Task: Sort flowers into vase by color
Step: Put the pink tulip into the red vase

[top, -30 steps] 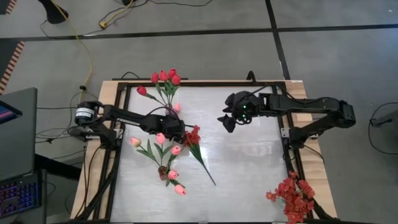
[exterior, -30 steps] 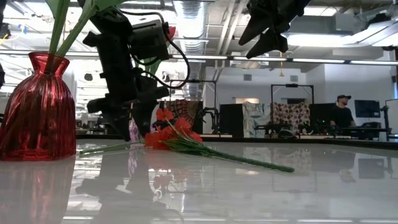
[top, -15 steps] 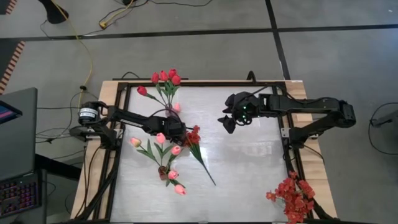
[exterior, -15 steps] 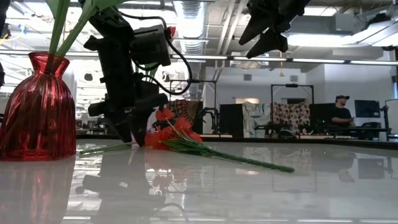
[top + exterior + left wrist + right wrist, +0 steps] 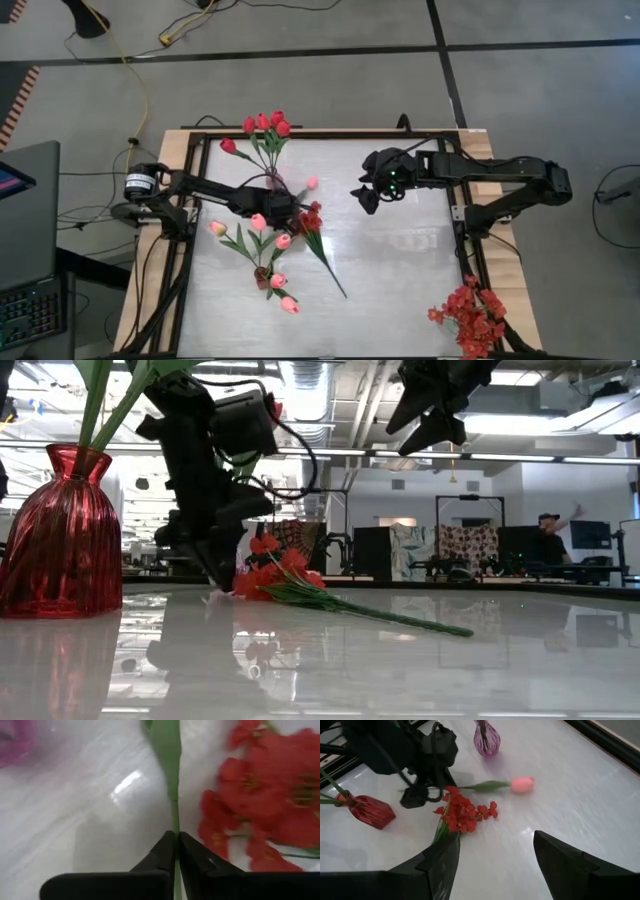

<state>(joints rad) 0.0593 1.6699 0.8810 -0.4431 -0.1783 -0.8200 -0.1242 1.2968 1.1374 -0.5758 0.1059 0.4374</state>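
My left gripper (image 5: 284, 207) stands low over the table's left middle, shut on the thin green stem of a pink tulip (image 5: 312, 183). The tulip's head (image 5: 522, 784) points toward the far edge, leaning somewhat right. A spray of small red blossoms (image 5: 312, 220) lies flat on the table just right of that gripper, its stem (image 5: 400, 620) running toward the near edge. A red vase (image 5: 58, 535) holds green stems. A purple vase (image 5: 487, 742) stands behind the gripper. My right gripper (image 5: 360, 195) hangs open high over the table's middle, holding nothing. My left gripper pinches the pink tulip's stem (image 5: 175, 827) between its two fingertips, below the leaf (image 5: 487, 785) and away from the head. The fingers come steeply from above, tips (image 5: 222, 588) near the tabletop. The tulip lies about level, low over or on the table; which, I cannot tell.
Red tulips (image 5: 265, 125) spread at the far left, and pink tulips (image 5: 258, 240) spread at the near left. More red blossoms (image 5: 470, 315) sit at the near right corner. The table's right half (image 5: 400, 260) is bare white. A person (image 5: 548, 540) stands in the room beyond.
My left gripper has shut on the pink tulip's stem and rolled a little, staying where it was. The tulip's head has swung out from beside the purple vase toward the table's right edge. The red spray has not moved.
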